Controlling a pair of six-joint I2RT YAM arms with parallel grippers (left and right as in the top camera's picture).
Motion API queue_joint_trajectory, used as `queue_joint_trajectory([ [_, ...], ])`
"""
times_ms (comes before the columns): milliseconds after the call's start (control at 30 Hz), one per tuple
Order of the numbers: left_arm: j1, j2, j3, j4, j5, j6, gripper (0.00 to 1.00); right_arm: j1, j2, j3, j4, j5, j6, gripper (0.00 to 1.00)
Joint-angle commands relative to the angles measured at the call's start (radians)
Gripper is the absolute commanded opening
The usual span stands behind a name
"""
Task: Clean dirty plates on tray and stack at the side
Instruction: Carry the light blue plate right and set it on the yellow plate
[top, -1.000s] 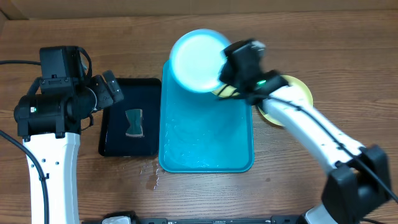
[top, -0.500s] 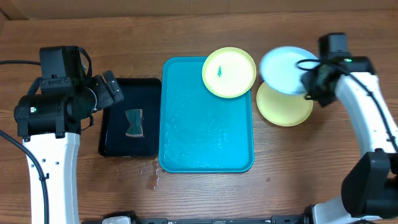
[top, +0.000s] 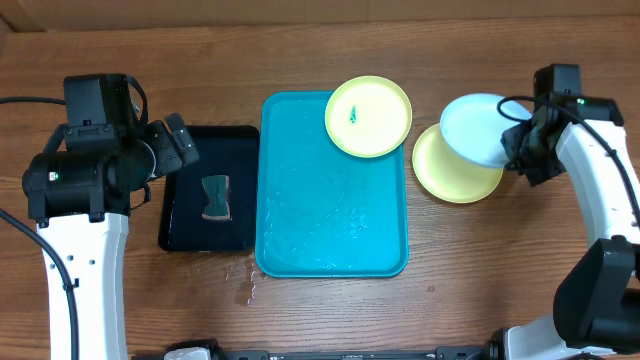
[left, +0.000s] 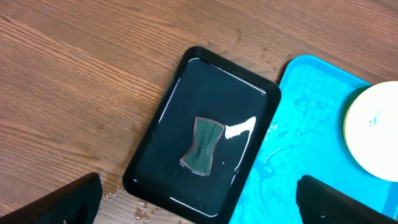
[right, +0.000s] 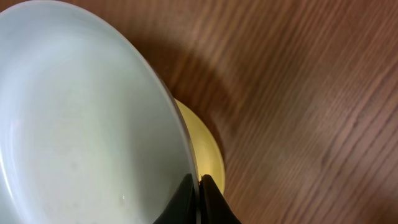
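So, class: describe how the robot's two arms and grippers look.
The left arm and right arm have white tubular links and boxy black joints, each with a small green light. Thin black cables run alongside. The left gripper and right gripper are black.

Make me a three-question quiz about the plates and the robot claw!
1. Where is the smudged pale yellow plate? A on a chair; B on a corner of the turquoise tray; C on the floor.
2. How many plates are there? A one; B six; C three.
3. What is the right claw doing? A shut on the light blue plate; B hanging wide open; C holding a cup.
Answers: 1 B, it overhangs the tray's rim. 2 C, two yellow, one light blue. 3 A, it pinches that plate's rim.
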Motion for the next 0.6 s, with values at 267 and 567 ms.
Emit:
queue_joint_trajectory([
  [267, 0.005, 0.002, 0.003, 0.001, -0.012, -0.009, 1.00, 0.003, -0.012, -0.187, 0.098, -0.071, 0.031, 0.04],
  [567, 0.005, 0.002, 0.003, 0.001, -0.012, -0.009, 1.00, 0.011, -0.012, -0.260, 0.164, -0.132, 0.031, 0.04],
])
